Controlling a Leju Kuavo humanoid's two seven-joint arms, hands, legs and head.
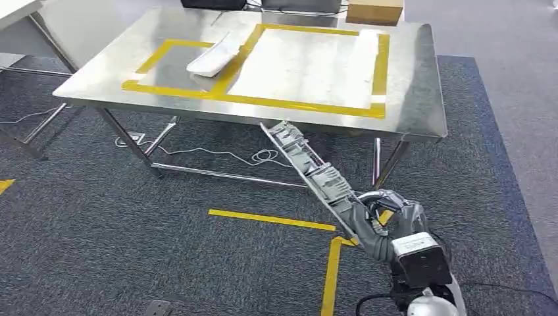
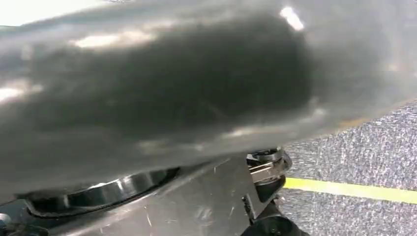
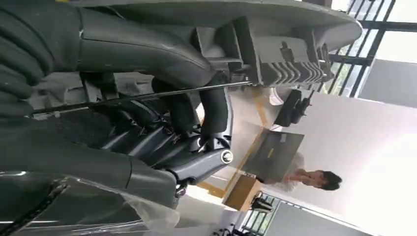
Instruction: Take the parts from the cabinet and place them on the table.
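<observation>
Risk, clearance: far tip of long part (image 1: 309, 168) lies level with or just under the near rim of the table (image 1: 421, 99); likely to strike or catch beneath the rim unless raised first.
Risk, grip: held at one end only, the rest cantilevered outward; judged prone to swing, twist or slip between the fingers under its own leverage.
Risk, placing: white part (image 1: 212, 58) already on the table, lying in the small marked square, near the yellow tape (image 1: 303, 105) shared with the large one; a careless set-down could nudge it.
Risk, footing: cables (image 1: 217, 155) on the carpet under the table, close to the approach path.
Right robot hand (image 1: 378, 224): closed around the near end of the long part, thumb on one side and dark fingers (image 3: 172, 105) wrapped over the ribbed grey moulding and a thin rod; grip looks firm but short. Clear film near the wrist.
Left robot hand: state cannot be told; left wrist view blurred by a close grey surface, with carpet and a yellow floor line (image 2: 351, 189) beyond.
Long part: in the air, tilted, running from the right robot hand up toward the table edge; not yet over the top.
Progress, judged: one part delivered, second in transit.
Bystander: person (image 3: 314, 179) in the background of the right wrist view, well apart.
</observation>
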